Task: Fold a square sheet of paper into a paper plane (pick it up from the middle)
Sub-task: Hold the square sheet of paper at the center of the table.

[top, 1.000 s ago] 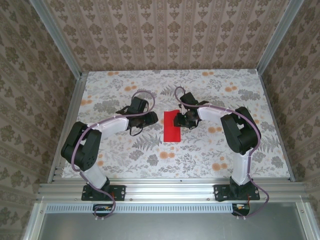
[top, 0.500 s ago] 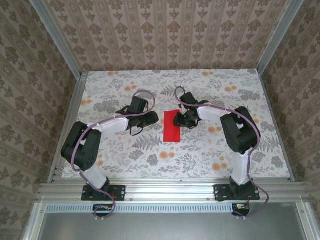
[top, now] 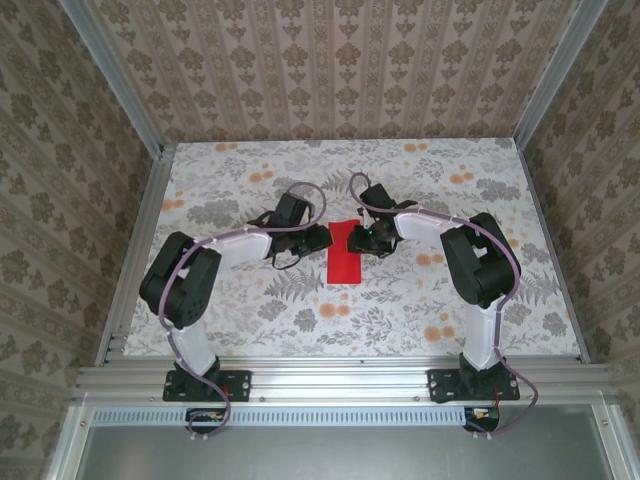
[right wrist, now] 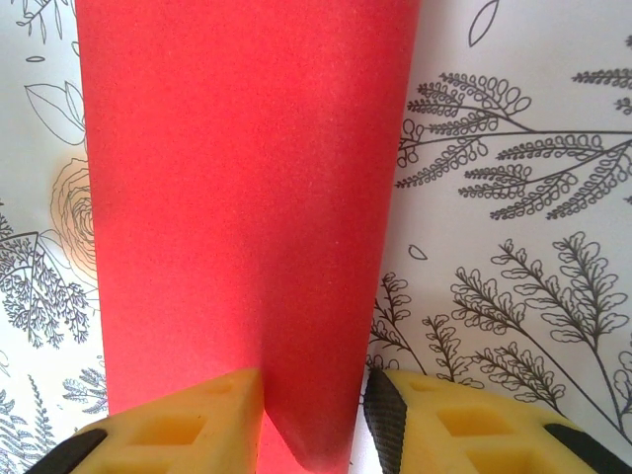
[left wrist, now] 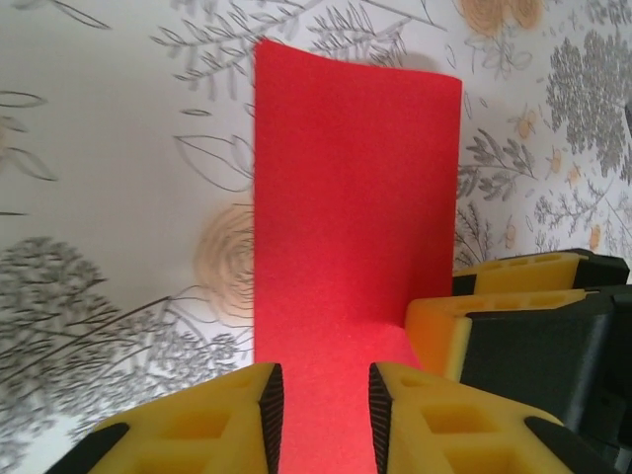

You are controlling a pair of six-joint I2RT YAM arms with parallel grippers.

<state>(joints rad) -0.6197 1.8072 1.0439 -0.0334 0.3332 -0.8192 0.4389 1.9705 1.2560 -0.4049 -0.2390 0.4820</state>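
Observation:
The square sheet of paper (top: 345,262) lies mid-table as a narrow bright red rectangle, folded over. In the left wrist view the paper (left wrist: 355,178) runs away from my left gripper (left wrist: 326,390). That gripper's yellow jaws stand apart over the paper's near end, with red showing between them. My left gripper (top: 322,238) is at the sheet's left edge. My right gripper (top: 357,238) is at its upper right, and its yellow fingers (left wrist: 444,331) rest by a lifted bit of paper. In the right wrist view the right gripper (right wrist: 314,395) is open astride a shaded strip of the paper (right wrist: 237,178).
The floral tablecloth (top: 420,300) covers the table. Aluminium rails (top: 340,380) run along the near edge and patterned walls close in the other three sides. Cables loop above both wrists.
My left arm has reached right, bringing its gripper from beside the paper onto the left edge, and its jaws have narrowed. The right gripper and the paper have stayed put.

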